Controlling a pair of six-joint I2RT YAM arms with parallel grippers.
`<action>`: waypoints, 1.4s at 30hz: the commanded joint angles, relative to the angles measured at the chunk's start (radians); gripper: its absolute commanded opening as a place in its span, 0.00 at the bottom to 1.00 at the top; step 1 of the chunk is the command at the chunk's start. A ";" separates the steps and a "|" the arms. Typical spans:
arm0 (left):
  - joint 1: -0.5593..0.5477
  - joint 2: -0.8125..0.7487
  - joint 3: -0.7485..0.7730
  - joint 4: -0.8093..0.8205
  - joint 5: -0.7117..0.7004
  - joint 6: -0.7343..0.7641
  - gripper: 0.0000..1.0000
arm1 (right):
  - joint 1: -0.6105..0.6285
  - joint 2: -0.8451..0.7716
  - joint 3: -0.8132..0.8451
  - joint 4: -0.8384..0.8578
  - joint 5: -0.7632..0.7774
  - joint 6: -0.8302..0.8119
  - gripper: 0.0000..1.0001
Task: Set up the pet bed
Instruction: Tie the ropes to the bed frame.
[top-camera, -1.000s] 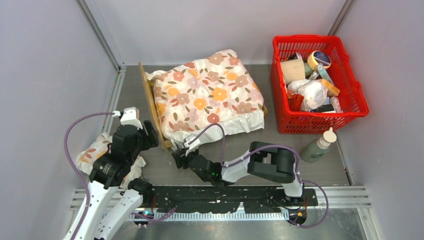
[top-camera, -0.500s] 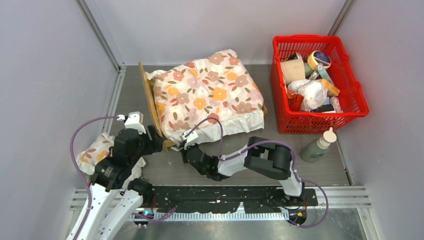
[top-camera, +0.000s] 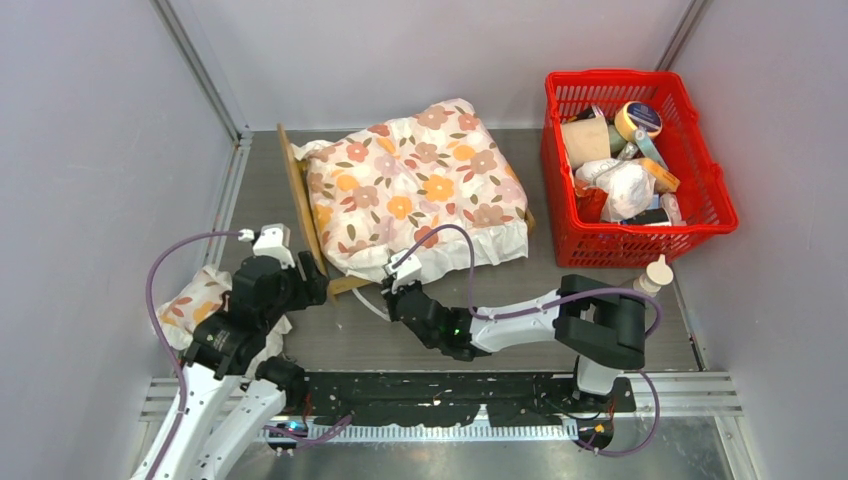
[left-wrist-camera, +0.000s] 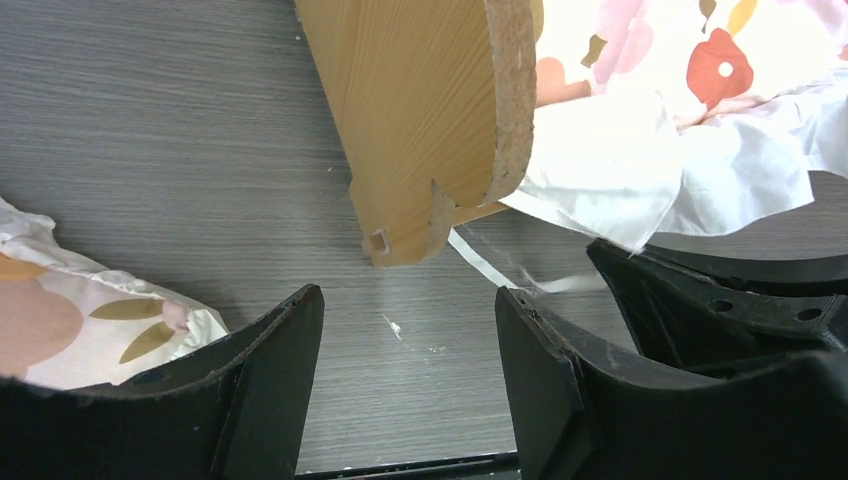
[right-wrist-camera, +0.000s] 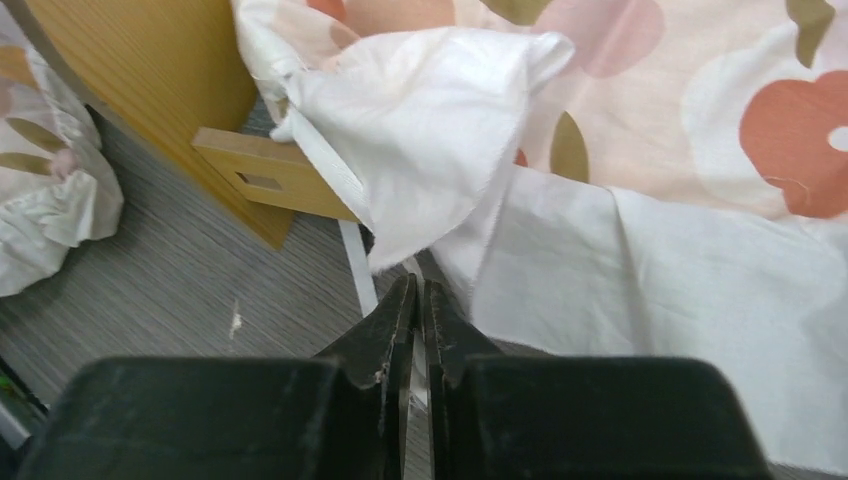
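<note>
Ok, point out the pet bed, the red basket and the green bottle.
pet bed (left-wrist-camera: 430, 100): left wrist view, wooden end panel.
red basket (top-camera: 640, 248): top view, near wall.
green bottle (top-camera: 630, 300): top view, body.

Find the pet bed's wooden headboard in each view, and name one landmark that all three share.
Top external: headboard stands on edge, left of centre.
Left wrist: headboard fills the top centre.
Right wrist: headboard is in the upper left corner.
Shared landmark: floral cushion, to its right in every view.
</note>
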 joint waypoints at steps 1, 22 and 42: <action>0.007 0.018 0.007 0.024 -0.022 0.013 0.67 | 0.002 -0.072 -0.015 -0.141 0.085 0.003 0.14; 0.008 0.077 0.059 0.023 -0.073 0.041 0.69 | 0.061 0.011 -0.046 -0.005 -0.175 -0.058 0.43; 0.069 0.091 0.030 0.025 0.023 0.003 0.71 | 0.008 0.184 0.034 -0.082 -0.269 -0.021 0.08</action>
